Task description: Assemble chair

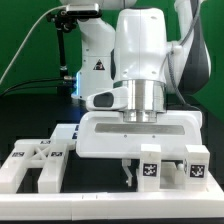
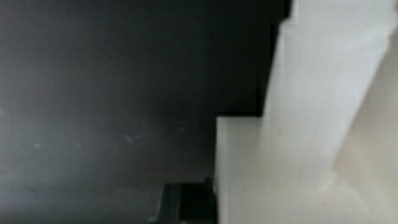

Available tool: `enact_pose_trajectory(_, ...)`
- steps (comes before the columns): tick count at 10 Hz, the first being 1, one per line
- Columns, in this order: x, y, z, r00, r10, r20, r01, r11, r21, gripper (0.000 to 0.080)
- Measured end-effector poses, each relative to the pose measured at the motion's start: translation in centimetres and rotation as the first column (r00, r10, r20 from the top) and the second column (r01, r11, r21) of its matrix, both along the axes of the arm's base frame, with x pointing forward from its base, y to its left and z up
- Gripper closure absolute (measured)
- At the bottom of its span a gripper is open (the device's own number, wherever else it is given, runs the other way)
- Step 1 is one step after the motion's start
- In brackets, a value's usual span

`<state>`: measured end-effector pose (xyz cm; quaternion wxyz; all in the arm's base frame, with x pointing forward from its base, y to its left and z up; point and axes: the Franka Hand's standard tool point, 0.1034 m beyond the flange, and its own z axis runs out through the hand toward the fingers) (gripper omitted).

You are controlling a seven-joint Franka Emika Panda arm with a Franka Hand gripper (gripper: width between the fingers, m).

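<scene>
In the exterior view my gripper [image 1: 130,172] hangs low over the table, among the white tagged chair pieces. A tagged block [image 1: 151,167] stands right beside the fingers on the exterior view's right, with the same piece's other tagged upright [image 1: 197,166] further right. Blocky tagged pieces [image 1: 32,165] lie at the exterior view's left. In the wrist view a blurred white piece [image 2: 302,150] fills one side, hard against one dark fingertip [image 2: 187,205]. The other finger is hidden behind it. I cannot tell whether the jaws hold this piece.
A flat white slab [image 1: 68,134] lies behind the left pieces. The table is black [image 2: 107,110]. My own arm's white base [image 1: 95,60] and a green backdrop stand at the back.
</scene>
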<state>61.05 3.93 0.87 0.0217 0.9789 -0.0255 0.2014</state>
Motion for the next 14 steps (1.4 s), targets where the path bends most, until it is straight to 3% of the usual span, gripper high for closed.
enact_pose_trajectory(8, 0.0, -0.3, 0.1, 1.0, 0.016, -0.001, -0.017, 1.0, -0.009, 0.0765)
enact_pose_trajectory(9, -0.3, -3.2, 1.1, 0.996, 0.082, -0.024, -0.083, 0.995, -0.049, 0.0765)
enact_pose_trajectory(10, -0.8, -5.2, 1.8, 0.998, 0.044, -0.049, -0.045, 0.999, -0.019, 0.0765)
enact_pose_trajectory(11, -1.3, -6.0, 2.6, 0.996, 0.034, -0.085, -0.034, 0.999, 0.001, 0.0765)
enact_pose_trajectory(13, -2.3, -7.4, 4.2, 0.983, 0.003, -0.186, 0.005, 0.999, 0.047, 0.0765)
enact_pose_trajectory(14, -3.0, -7.2, 5.0, 0.949, -0.02, -0.316, 0.053, 0.994, 0.096, 0.0765)
